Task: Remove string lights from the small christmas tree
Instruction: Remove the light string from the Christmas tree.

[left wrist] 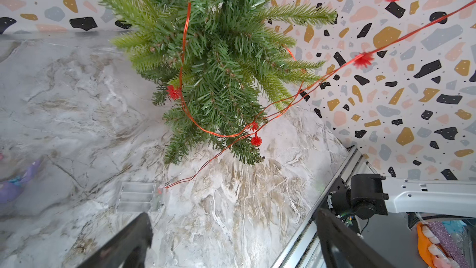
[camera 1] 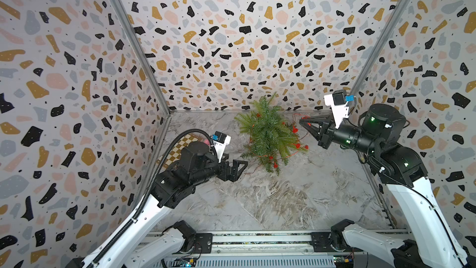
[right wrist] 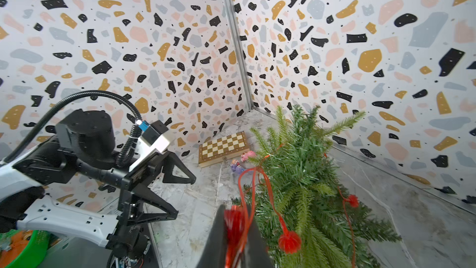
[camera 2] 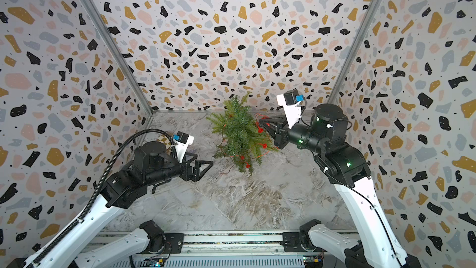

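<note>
The small christmas tree point(camera 1: 268, 135) point(camera 2: 239, 135) leans near the back wall, its green branches drooping. The string lights point(camera 1: 295, 128) point(left wrist: 195, 125), thin red wire with red spiky bulbs, loop around its lower branches. My right gripper point(camera 1: 302, 121) point(right wrist: 238, 215) is at the tree's right side, shut on a bunch of the red wire and a bulb. A strand runs taut from there across the tree point(left wrist: 219, 60). The wire ends in a clear box point(left wrist: 139, 195) lying on the marble floor. My left gripper point(camera 1: 239, 167) point(left wrist: 231, 228) hovers open left of the tree, just short of the box.
A wooden chessboard point(camera 1: 180, 148) point(right wrist: 222, 148) lies in the back left corner. A small pink-and-purple toy figure point(right wrist: 238, 167) stands beside it, close to the tree. Terrazzo walls close in three sides; a metal rail point(camera 1: 257, 238) runs along the front.
</note>
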Available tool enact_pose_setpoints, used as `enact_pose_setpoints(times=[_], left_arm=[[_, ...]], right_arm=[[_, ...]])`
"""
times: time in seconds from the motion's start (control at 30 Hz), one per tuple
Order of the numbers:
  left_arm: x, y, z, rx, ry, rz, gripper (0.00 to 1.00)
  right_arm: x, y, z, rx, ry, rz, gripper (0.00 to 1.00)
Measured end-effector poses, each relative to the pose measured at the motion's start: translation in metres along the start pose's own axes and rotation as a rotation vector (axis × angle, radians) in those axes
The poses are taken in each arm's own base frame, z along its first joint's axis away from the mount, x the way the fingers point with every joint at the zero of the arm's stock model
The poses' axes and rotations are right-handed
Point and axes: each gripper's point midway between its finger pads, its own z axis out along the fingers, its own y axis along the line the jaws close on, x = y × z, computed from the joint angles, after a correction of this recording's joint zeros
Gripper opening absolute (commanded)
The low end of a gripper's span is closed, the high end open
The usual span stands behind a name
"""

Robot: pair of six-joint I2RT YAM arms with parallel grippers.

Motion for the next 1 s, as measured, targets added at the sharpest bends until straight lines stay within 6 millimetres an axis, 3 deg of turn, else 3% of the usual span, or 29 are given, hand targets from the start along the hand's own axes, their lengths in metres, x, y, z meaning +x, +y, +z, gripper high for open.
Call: enact_pose_setpoints(times=[0.17,0.3,0.47,0.57,0.87,1.0], left_arm=[[0.006,0.005,0.007,-0.013,0.025,-0.036,0.97],[0.011,0.015,0.019,-0.049,0.051,-0.078,0.97],[0.018,0.026,0.026,-0.080,0.046,-0.131,0.96],[0.026,0.031,0.029,-0.090,0.051,-0.156,0.96],[0.029,0.035,0.029,-0.108,0.045,-0.163,0.96],[0.028,0.038,0.029,-0.121,0.039,-0.162,0.96]], right_arm=[[-0.002,0.023,0.008,-0.099,0.005,-0.001,0.00],[-0.001,0.053,0.020,-0.211,0.008,-0.009,0.00],[0.014,0.094,0.038,-0.338,0.057,-0.021,0.00],[0.023,0.108,0.047,-0.370,0.087,-0.033,0.00],[0.030,0.113,0.043,-0.356,0.091,-0.049,0.00],[0.043,0.111,0.042,-0.349,0.113,-0.041,0.00]])
